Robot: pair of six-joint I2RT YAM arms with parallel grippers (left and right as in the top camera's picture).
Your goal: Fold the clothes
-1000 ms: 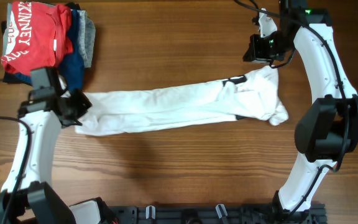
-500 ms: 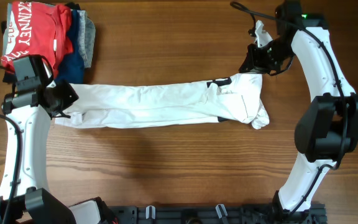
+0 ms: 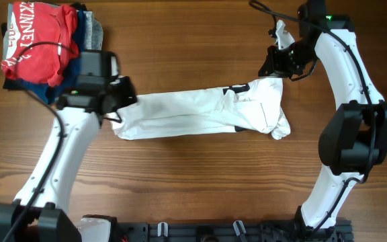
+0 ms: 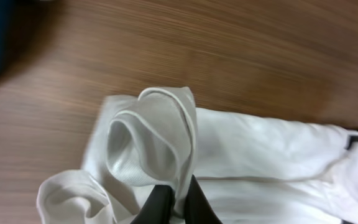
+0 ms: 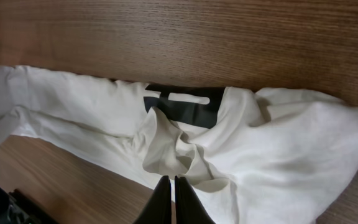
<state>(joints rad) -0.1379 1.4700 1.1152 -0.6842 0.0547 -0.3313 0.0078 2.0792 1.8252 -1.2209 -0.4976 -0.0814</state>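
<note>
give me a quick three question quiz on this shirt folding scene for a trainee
1. True or false: only the left pincer is shut on the white T-shirt.
2. What tops the stack of garments beyond the left pincer? A) red T-shirt B) yellow towel C) black jacket
3. Fill in: the shirt's black marking shows nearer the ____ pincer.
Key: 1 true; 2 A; 3 right.
</note>
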